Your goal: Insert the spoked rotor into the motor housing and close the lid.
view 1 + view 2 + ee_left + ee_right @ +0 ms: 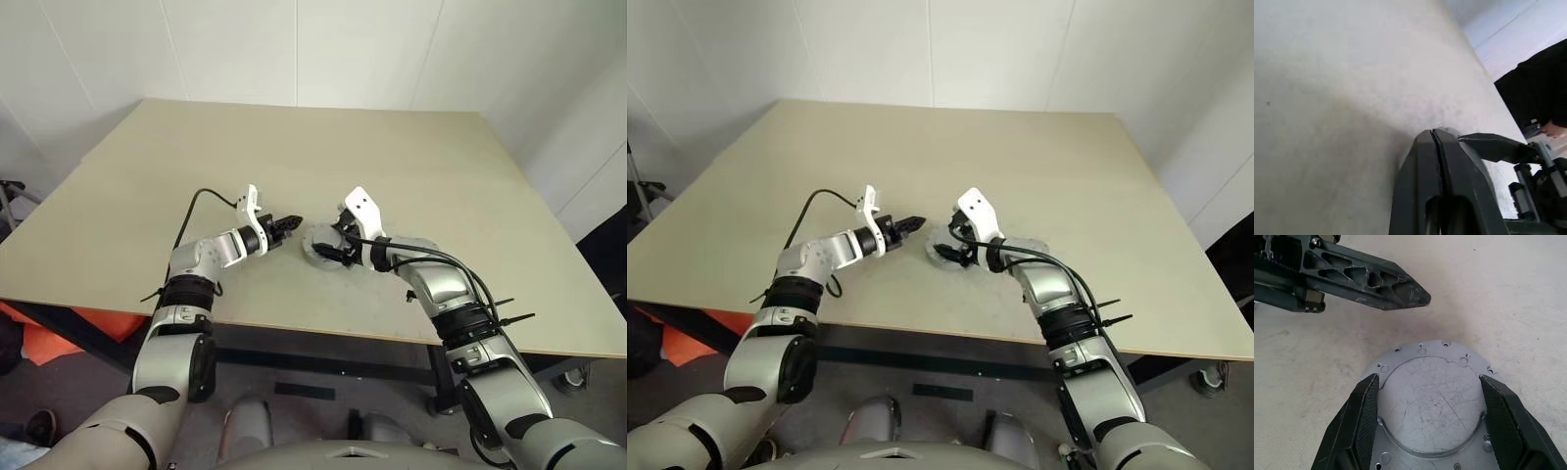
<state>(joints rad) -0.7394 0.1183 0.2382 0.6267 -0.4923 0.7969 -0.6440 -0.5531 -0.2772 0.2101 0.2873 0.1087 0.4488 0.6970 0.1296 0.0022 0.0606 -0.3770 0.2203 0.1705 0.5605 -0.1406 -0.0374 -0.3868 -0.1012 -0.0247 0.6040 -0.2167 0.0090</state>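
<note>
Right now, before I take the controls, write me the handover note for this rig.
Left gripper: shut, empty, hanging just beside the motor housing.
Right gripper: its fingers on either side of the housing's round silver lid; whether they press on it I cannot tell.
The housing sits on the table near the front edge.
Done: lid looks to be on; rotor not visible.
Still to do: check that the lid is seated, and release it if it is held.

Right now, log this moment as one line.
left gripper: shut, empty, beside lid | right gripper: fingers either side of round silver lid, can't tell if pressing | table
</note>
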